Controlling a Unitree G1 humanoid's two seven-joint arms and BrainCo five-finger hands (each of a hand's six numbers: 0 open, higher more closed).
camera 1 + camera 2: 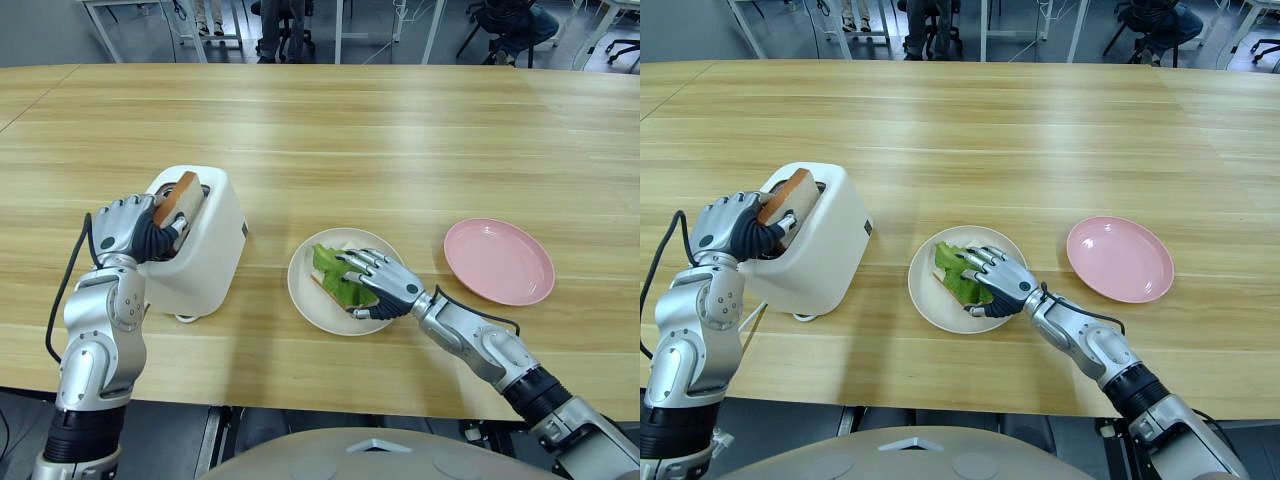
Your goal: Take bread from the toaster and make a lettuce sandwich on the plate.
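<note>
While slotted — bread [180, 198] between left fingers [158, 238]

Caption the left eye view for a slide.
Left hand grips bread in the toaster; right hand rests on lettuce on the cream plate.

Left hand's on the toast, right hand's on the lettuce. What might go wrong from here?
The left hand grips the slice sitting in the toaster; a slanted pull may jam it or drag the toaster along. The right hand lies on the lettuce over the plate; lifting off may pull the leaf out of place.
</note>
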